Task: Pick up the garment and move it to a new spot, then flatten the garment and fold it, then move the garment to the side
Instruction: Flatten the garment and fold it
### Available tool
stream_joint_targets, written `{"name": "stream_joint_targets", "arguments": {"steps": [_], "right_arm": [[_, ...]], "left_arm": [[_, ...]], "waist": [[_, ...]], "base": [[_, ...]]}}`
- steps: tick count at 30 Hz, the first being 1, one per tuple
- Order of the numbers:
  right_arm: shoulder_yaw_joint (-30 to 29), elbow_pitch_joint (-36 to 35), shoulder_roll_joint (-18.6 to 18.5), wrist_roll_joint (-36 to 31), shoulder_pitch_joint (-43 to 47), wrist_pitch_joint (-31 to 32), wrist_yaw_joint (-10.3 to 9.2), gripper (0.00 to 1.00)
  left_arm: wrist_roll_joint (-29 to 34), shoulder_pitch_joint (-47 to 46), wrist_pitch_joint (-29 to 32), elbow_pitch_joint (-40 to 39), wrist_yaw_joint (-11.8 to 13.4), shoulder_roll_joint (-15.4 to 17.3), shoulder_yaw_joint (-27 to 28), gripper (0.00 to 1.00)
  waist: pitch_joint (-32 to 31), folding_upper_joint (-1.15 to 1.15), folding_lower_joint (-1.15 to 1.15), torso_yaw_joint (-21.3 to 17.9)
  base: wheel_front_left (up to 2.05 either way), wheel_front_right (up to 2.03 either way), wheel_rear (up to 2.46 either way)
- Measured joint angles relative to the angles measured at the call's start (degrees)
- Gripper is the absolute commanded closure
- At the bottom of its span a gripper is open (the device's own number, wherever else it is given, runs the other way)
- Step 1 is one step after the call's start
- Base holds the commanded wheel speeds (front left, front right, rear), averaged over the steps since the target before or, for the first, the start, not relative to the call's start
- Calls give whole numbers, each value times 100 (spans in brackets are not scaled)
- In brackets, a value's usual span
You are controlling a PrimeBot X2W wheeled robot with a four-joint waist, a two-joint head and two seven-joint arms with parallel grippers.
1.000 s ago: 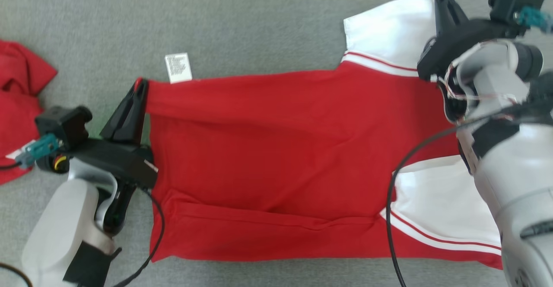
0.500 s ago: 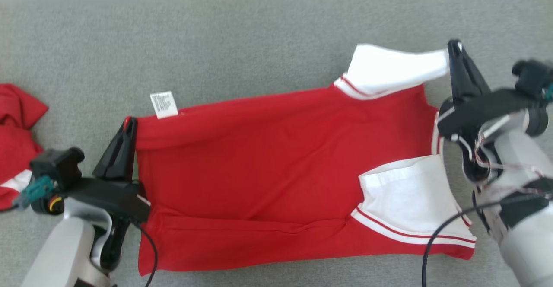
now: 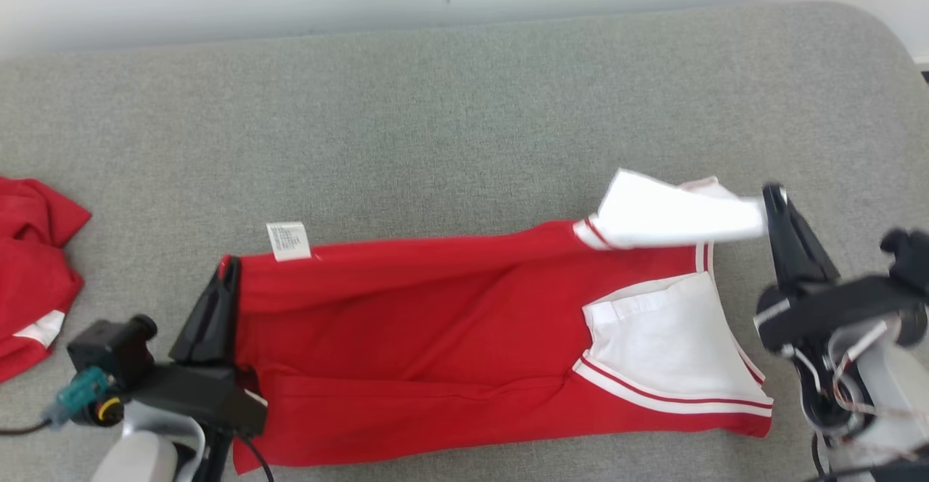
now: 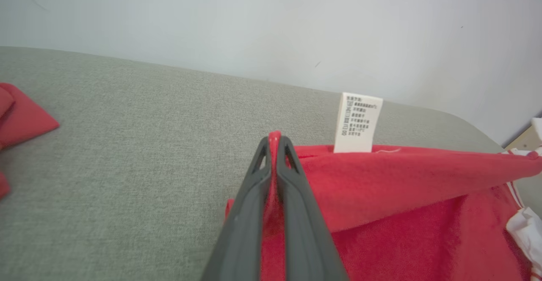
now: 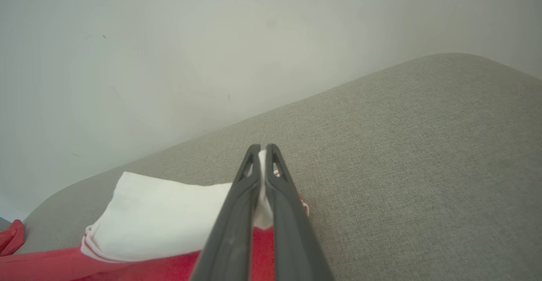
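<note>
I'm clamping the soft red garment (image 3: pixel 435 322) over the woven grey surface (image 3: pixel 435 104) — left hand (image 3: pixel 231 266) on its corner, right hand (image 3: pixel 772 193) on its white sleeve (image 3: pixel 675 215).

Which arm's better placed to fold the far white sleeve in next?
Right, likely: the right gripper is shut on that white sleeve; the left gripper pinches a red corner of the garment, opposite end.

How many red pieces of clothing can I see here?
2. One red shirt with white sleeves is spread across the middle of the grey surface. A second, crumpled red garment sits at the left edge, partly cut off, so more may be hidden.
</note>
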Motion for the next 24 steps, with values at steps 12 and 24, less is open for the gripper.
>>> {"name": "stream_joint_targets", "arguments": {"steps": [12,24], "right_arm": [[-702,-1185,374,-302,1454,672,-1,100],[-921,-1357,587,-808,1867,1312,-1,100]], "left_arm": [[255,575,-244,-421,175,-82,-212,100],[279,756,-400,-121,164,-179,-204,100]], "waist": [[-57,0,1,62],[-189,0,1,56]], "base": [[0,0,0],[0,0,0]]}}
